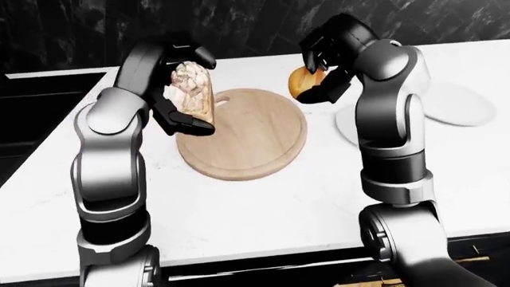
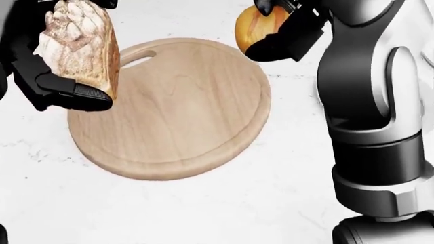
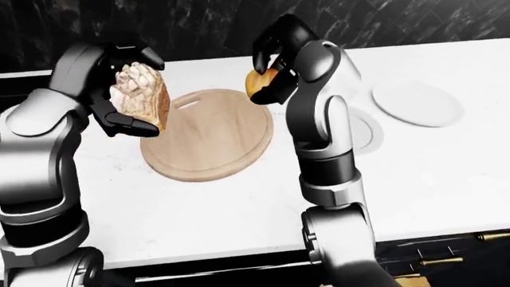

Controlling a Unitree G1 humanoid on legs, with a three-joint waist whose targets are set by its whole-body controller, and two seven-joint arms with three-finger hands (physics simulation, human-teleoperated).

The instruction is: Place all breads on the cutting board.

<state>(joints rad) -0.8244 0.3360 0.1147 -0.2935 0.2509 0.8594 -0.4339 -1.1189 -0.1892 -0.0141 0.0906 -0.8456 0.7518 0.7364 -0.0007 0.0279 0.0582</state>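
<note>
Both arms are glossy silver-grey shells, rounded and chunky, split by black bands at the joints. The left hand [image 1: 179, 89] and right hand [image 1: 327, 57] are matte black, blocky three-finger units. Forearms look like fat cylinders stacked on darker grey rings.
</note>
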